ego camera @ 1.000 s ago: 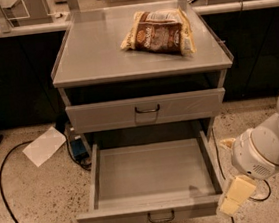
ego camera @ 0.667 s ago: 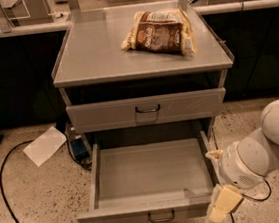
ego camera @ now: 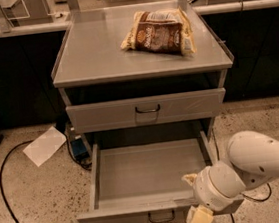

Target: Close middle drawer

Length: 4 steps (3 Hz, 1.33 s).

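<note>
The middle drawer [ego camera: 146, 170] is pulled far out below the shut upper drawer [ego camera: 105, 116]. Its plain grey tray holds nothing, and its low front panel with a dark pull [ego camera: 161, 215] is at the bottom edge of the view. My gripper [ego camera: 193, 200] is at the right end of that front panel, on a white arm [ego camera: 258, 163] coming in from the right. Its fingers are apart: one yellowish fingertip [ego camera: 190, 179] shows just inside the tray, the other [ego camera: 198, 220] hangs in front of the panel. It holds nothing. The lowest drawer is out of view.
A brown snack bag [ego camera: 158, 31] lies on the cabinet top [ego camera: 98, 58]. A white sheet of paper [ego camera: 45, 145] and a black cable [ego camera: 8, 199] lie on the speckled floor at the left. Dark counters stand behind the cabinet.
My arm and gripper have moved left, from right of the drawer to the right end of its front panel. The drawer has not moved.
</note>
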Motion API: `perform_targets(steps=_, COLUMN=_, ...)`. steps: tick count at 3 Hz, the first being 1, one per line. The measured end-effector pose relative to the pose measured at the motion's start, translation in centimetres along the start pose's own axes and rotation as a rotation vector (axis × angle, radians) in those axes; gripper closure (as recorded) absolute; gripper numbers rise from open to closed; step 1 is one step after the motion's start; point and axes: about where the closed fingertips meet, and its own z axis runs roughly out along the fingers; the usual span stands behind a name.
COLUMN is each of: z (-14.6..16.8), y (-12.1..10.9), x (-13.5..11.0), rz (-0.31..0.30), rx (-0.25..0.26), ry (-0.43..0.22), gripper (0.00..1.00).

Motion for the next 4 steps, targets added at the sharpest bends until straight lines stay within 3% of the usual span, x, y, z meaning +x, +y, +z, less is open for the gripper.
perform_targets(steps=1, z=2.1, y=1.5, x=0.6, rz=0.026, rx=-0.040, ry=-0.017, gripper=0.00)
perform_targets(steps=2, z=2.3, y=1.5, x=0.8, rz=0.029, rx=-0.046, ry=-0.020, gripper=0.00)
perform_targets(steps=4, z=9.2, y=2.6, x=4.8, rz=0.063, rx=-0.158, ry=-0.085, gripper=0.00)
